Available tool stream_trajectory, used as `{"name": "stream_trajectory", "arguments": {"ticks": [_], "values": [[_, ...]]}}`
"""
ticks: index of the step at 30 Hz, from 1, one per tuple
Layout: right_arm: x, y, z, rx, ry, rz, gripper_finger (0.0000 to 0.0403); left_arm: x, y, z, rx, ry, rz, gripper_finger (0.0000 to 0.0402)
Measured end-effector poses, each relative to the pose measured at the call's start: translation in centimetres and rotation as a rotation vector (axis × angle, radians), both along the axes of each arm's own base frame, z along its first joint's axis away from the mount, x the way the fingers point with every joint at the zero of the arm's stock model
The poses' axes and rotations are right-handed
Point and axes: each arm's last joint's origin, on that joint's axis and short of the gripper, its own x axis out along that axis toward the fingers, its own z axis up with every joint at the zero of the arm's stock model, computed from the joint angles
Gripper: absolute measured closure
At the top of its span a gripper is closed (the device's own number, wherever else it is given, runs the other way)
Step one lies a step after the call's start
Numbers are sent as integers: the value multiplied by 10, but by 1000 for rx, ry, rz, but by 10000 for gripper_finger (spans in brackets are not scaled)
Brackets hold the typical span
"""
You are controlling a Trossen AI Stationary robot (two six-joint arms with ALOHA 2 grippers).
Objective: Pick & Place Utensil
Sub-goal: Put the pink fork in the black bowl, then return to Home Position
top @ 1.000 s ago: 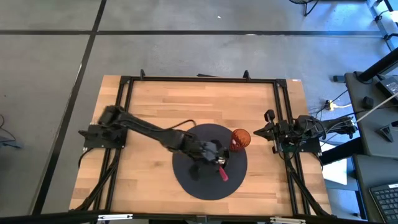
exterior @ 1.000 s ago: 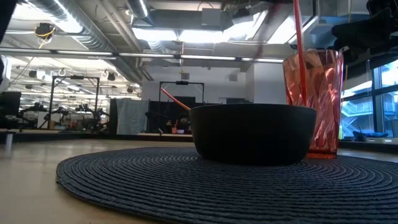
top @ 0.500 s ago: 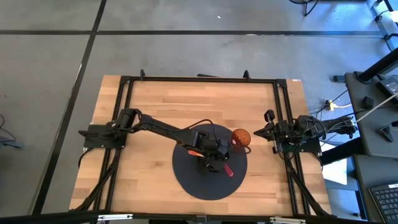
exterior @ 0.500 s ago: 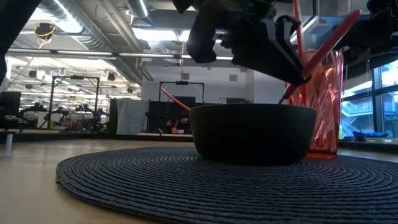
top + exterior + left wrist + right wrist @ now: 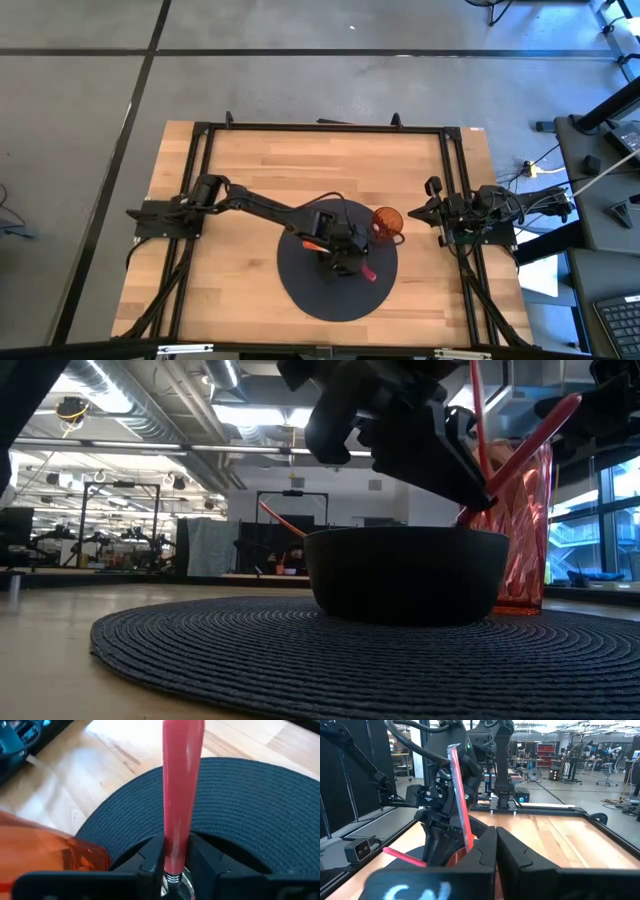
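High view: the left gripper (image 5: 349,262) reaches over the round dark placemat (image 5: 300,290) near the middle of the table (image 5: 250,160), clenched on a red-handled utensil (image 5: 366,270) above the black bowl (image 5: 335,268). An orange cup (image 5: 388,222) stands on the mat's right edge. The right gripper (image 5: 432,212) waits at the table's right edge.

Low view: the utensil (image 5: 520,445) slants up from the bowl (image 5: 405,575), in front of the cup (image 5: 515,530).

Left wrist view: both fingers (image 5: 150,857) pinch the handle (image 5: 181,785) just above its metal neck.

Right wrist view: its fingers (image 5: 482,851) are pressed together, holding nothing.
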Motion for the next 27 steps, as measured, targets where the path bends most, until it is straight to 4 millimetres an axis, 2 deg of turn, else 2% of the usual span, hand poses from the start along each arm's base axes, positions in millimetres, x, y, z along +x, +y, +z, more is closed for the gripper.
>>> {"name": "stream_trajectory", "arguments": {"ticks": [6,12,14,17,20,24,27], "values": [[0,0,0,13,1,0,398,0,0,0,-5,3,11,276],[0,0,0,17,1,1,398,0,1,0,-4,2,14,271],[0,0,0,17,1,0,398,-2,0,7,5,-9,20,274],[0,0,0,17,2,1,398,-11,-3,35,5,-61,20,279],[0,0,0,18,2,1,398,-30,-6,71,41,-95,31,290],[0,1,0,16,1,27,398,-68,0,120,84,-94,130,325],[0,1,0,33,2,29,398,-99,8,153,36,-80,233,369]]}}
